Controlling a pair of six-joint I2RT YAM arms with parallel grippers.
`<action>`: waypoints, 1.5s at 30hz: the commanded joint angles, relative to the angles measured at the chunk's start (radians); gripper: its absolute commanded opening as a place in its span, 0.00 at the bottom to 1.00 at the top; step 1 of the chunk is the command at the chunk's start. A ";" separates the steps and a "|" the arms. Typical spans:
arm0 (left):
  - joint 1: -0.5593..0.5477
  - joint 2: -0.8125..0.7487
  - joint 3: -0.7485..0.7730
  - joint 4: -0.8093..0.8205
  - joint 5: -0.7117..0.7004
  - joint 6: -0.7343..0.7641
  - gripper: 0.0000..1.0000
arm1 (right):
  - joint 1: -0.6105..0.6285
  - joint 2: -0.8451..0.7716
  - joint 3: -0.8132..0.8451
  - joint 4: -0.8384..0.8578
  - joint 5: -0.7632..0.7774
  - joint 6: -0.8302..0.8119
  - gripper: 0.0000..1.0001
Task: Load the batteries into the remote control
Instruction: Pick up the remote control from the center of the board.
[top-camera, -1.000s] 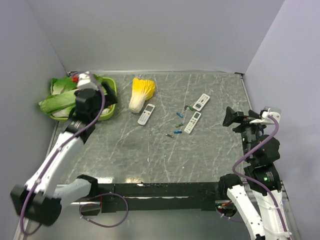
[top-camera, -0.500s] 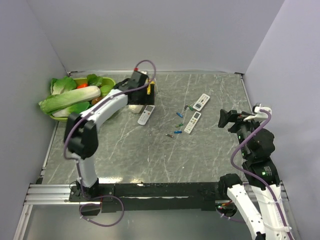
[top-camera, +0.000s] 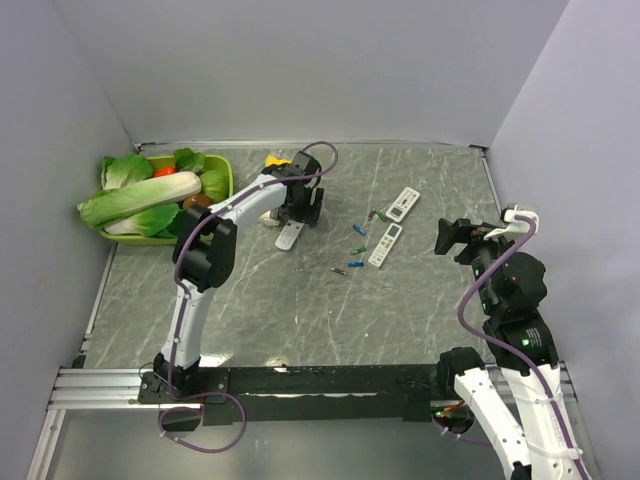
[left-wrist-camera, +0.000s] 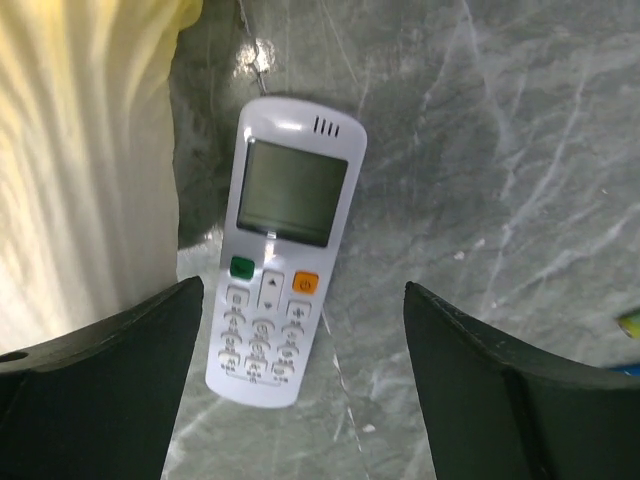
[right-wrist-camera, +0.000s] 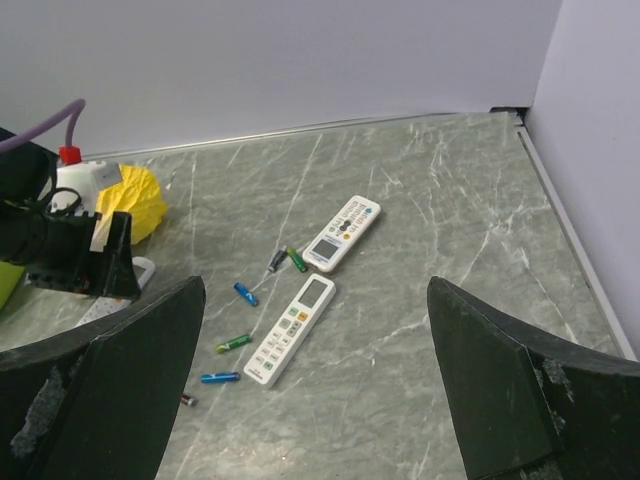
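Three white remotes lie face up on the grey table. The left one (top-camera: 288, 237) fills the left wrist view (left-wrist-camera: 285, 250), lying between the fingers of my open left gripper (top-camera: 302, 205), which hovers just above it. The other two remotes (top-camera: 402, 203) (top-camera: 385, 245) lie at centre right, also in the right wrist view (right-wrist-camera: 342, 232) (right-wrist-camera: 292, 329). Several small batteries (top-camera: 357, 250) in blue, green and reddish colours lie scattered left of them (right-wrist-camera: 233, 343). My right gripper (top-camera: 450, 238) is open and empty, raised to the right of the remotes.
A green basket (top-camera: 228, 175) of leafy vegetables stands at the back left. A yellow-white cabbage (left-wrist-camera: 80, 150) lies right beside the left remote, touching my left finger's side. Grey walls enclose the table.
My left arm has swung from the vegetable basket rightwards to the left remote and now stands over it. The right gripper has shifted slightly left.
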 joint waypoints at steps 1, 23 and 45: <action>0.006 0.042 0.056 -0.016 -0.020 0.050 0.85 | 0.005 0.019 0.019 0.001 -0.003 -0.017 1.00; 0.026 0.019 -0.059 0.012 0.194 0.044 0.53 | 0.005 0.079 0.051 -0.051 -0.156 -0.015 1.00; 0.069 -0.670 -0.766 1.042 0.799 -0.408 0.29 | 0.007 0.315 0.028 0.055 -0.889 0.205 1.00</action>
